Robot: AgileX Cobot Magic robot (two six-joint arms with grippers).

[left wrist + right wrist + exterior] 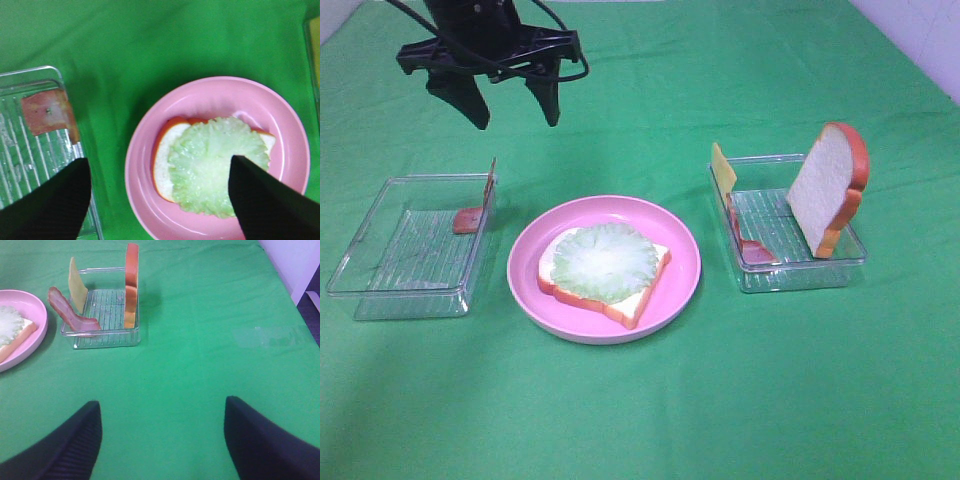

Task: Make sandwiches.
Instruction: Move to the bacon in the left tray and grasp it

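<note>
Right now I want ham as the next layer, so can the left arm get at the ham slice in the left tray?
Probably yes. The left end effector hangs open and empty, and nothing covers the ham slice. It leans against the wall of the clear tray, which may crowd one finger.

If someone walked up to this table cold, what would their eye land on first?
Probably the round pink plate in the middle of the green cloth, holding a bread slice topped with pale lettuce. Next, the second bread slice propped upright in the clear tray on the right, and the left gripper hanging open and empty high at the back left.
</note>
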